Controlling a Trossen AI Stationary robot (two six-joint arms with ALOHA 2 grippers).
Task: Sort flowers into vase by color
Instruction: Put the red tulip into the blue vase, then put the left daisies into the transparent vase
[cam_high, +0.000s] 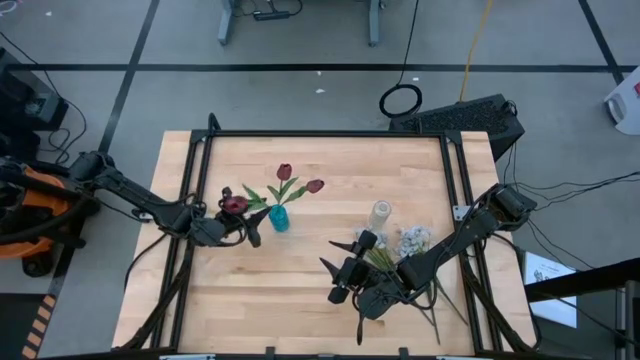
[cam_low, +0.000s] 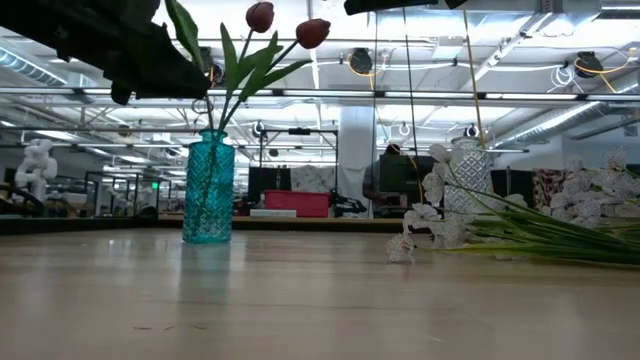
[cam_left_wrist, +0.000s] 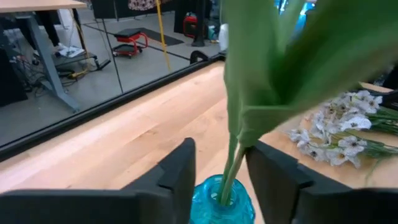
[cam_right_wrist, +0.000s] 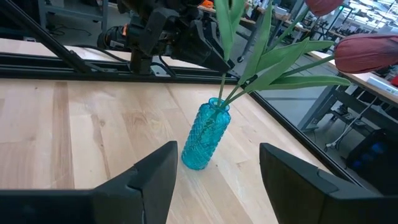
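Bright, even light falls from ceiling strip lamps across the upper frame, with soft shadows on the pale table. In the left wrist view the green leaf at upper right is blurred.

Overhead camera: looks straight down on the whole table. Low camera: table-top height, faces level across into the room. Left wrist camera: close above the blue vase. Right wrist camera: farther off, faces that same vase.
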